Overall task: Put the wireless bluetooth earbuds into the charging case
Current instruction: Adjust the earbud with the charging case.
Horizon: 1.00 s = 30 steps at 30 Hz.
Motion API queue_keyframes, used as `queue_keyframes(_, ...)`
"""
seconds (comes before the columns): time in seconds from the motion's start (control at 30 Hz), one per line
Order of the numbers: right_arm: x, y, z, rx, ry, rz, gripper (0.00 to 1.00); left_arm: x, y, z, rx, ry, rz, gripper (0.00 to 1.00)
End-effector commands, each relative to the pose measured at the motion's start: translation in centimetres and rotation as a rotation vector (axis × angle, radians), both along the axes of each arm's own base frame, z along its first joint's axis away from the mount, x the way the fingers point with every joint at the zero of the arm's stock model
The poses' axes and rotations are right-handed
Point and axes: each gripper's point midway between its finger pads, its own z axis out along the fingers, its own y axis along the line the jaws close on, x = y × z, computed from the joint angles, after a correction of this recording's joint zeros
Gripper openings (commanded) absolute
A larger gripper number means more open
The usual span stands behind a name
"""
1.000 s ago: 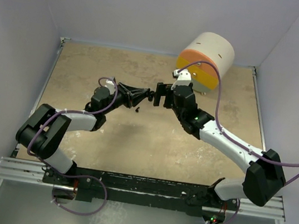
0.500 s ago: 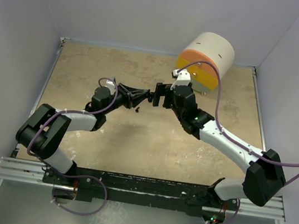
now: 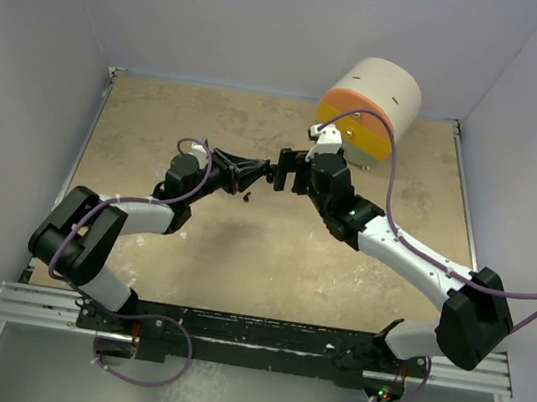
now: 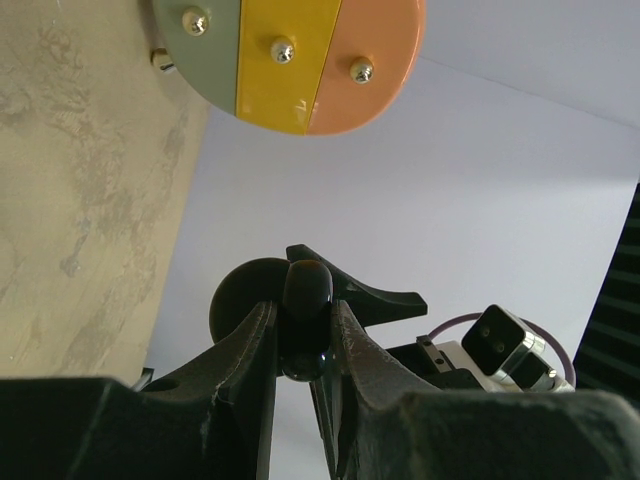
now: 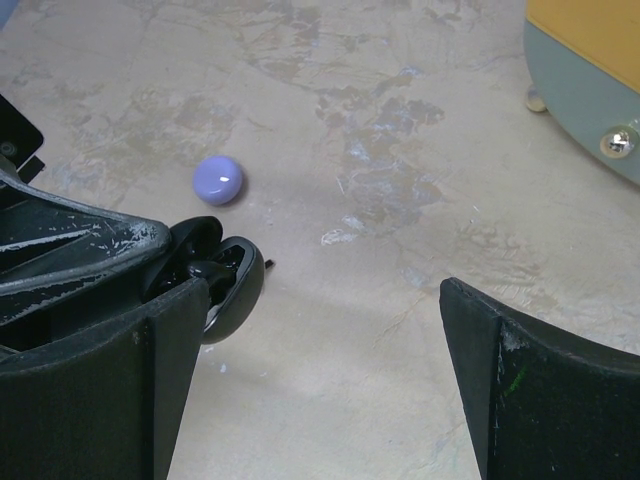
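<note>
Left gripper [image 4: 304, 330] clamping open black charging case [image 5: 235, 288]; right gripper [image 5: 320, 300] hovering beside case, fingers [image 5: 100, 400] apart, empty. Best: holding case steady, cavity facing right gripper.

I am reading no text, label, brand, number or sign in any of my views; nothing legible is showing.
</note>
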Motion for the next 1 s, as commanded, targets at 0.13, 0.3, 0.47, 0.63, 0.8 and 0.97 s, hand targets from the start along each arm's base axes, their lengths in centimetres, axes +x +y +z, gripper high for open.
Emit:
queue_keyframes(0.13,0.8,1.6,2.6,0.058,-0.054,0.025,0.99,0.1,-0.1,3.6,-0.022,-0.109,-0.001,0.00)
queue_keyframes(0.3,0.7,1.7,2.3,0.056,-0.048,0.027,0.99,0.1,-0.1,3.8,-0.022,-0.113,-0.001,0.00)
queue_keyframes(0.47,0.8,1.7,2.3,0.057,-0.048,0.024,0.99,0.0,-0.1,3.7,-0.022,-0.112,-0.002,0.00)
queue_keyframes(0.63,0.5,1.0,3.5,0.097,-0.058,-0.008,0.99,-0.1,0.1,3.5,-0.017,-0.107,0.005,0.00)
queue_keyframes(0.8,-0.4,-0.7,6.0,0.152,-0.107,-0.053,0.99,0.3,2.0,2.3,0.001,-0.087,0.073,0.00)
queue_keyframes(0.97,-0.6,-1.3,4.6,0.120,-0.067,-0.074,0.99,0.7,5.2,1.3,0.015,-0.067,0.177,0.00)
